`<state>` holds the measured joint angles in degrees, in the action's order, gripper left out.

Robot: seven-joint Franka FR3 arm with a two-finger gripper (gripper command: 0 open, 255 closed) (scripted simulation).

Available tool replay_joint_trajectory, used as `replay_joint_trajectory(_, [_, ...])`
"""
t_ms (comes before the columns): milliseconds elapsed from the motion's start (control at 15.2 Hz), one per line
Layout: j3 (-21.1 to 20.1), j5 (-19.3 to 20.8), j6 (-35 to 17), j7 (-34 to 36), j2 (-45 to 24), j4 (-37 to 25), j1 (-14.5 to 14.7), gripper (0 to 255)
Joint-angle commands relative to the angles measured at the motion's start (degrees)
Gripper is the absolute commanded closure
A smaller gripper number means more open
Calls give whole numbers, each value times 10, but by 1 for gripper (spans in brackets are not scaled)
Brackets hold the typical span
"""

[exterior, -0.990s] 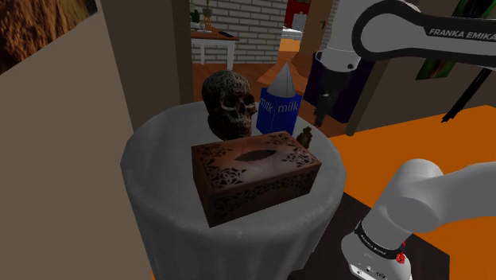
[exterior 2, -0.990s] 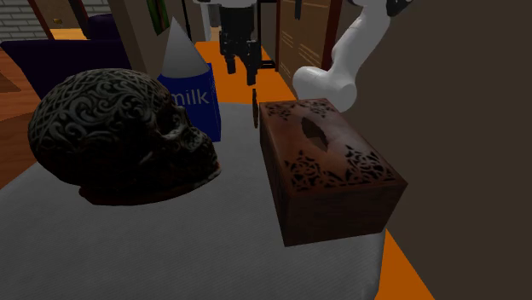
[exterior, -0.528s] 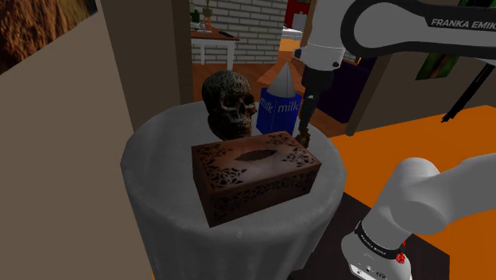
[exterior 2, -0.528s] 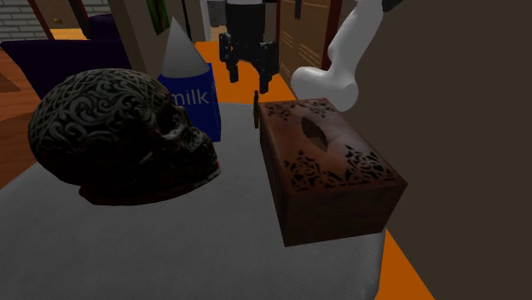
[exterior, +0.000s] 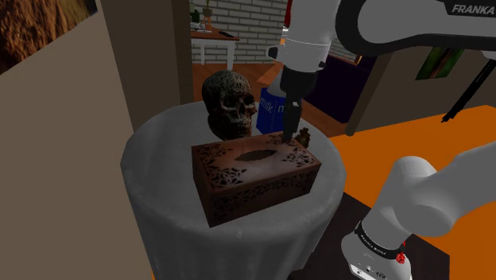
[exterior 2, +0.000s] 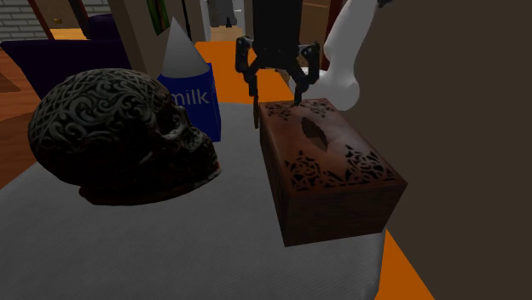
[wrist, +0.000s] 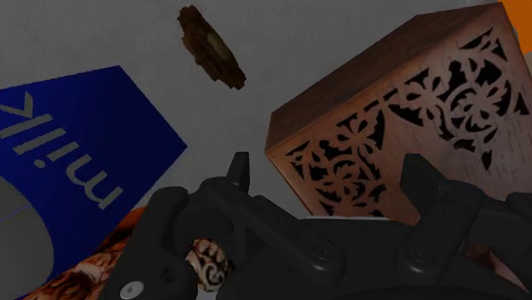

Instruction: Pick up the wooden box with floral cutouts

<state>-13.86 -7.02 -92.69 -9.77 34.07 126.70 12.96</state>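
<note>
A dark brown wooden box point(exterior: 254, 175) with floral cutouts and an oval slot in its lid lies on a round table draped in grey cloth point(exterior: 159, 171). In the second exterior view the box point(exterior 2: 328, 166) runs away from the camera. My black gripper point(exterior 2: 277, 89) hangs open just above the box's far end, fingers apart and touching nothing. From the shoulder view the gripper point(exterior: 290, 127) points down between the milk carton and the box. In the wrist view the gripper point(wrist: 328, 179) straddles the box's carved corner point(wrist: 409, 128).
A dark ornate skull point(exterior: 229, 103) and a blue milk carton point(exterior: 273, 111) stand behind the box. A small brown object point(exterior 2: 256, 109) sits by the box's far end, close to the fingers. A brown wall panel point(exterior: 71, 159) flanks the table; the floor is orange point(exterior: 429, 143).
The arm swung toward the shoulder view's left, carrying the open gripper from beyond the table's edge to just over the box's far end, and lower.
</note>
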Motion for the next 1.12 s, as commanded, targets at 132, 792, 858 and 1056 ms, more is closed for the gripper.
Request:
replay_joint_trajectory(132, [-30, -17, -4, -13, -31, -35, 29, 0])
replay_joint_trajectory(792, [-84, -41, -27, -32, -78, -73, 76, 0])
replay_joint_trajectory(858, [-85, -42, -35, -32, -77, -65, 77, 0])
replay_joint_trajectory(1056, [-87, -44, -57, -34, -74, -40, 78, 0])
